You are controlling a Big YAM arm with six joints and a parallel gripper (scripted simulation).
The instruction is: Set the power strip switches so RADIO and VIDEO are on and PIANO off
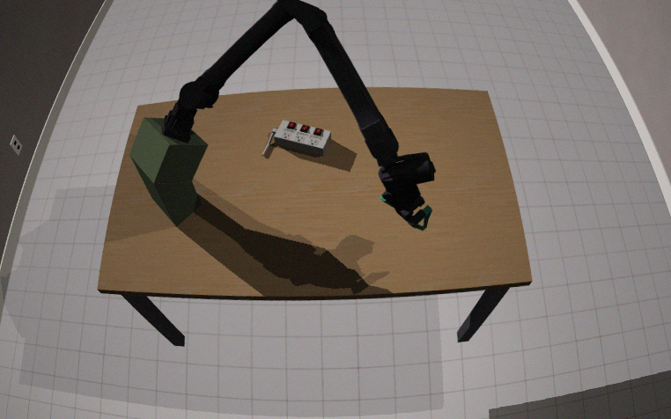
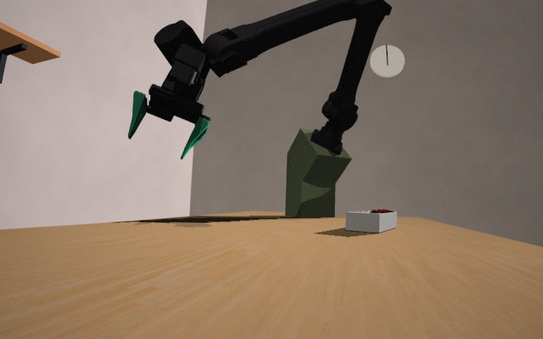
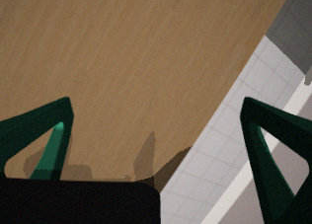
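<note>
Power strip (image 1: 302, 136) flat on desk (image 1: 296, 245), long axis left-right, switches up, end effector (image 2: 159, 145) fully apart, empty, well right

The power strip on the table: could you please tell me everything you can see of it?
The power strip is a pale grey, plastic-looking rectangular box lying flat and right way up on the wooden table, slightly askew to its edges. Three red rocker switches run along its top, with sockets beneath them; their labels and positions are too small to read. A short grey stub projects from one end. Only the table touches it; the open end effector hangs well away.
</note>
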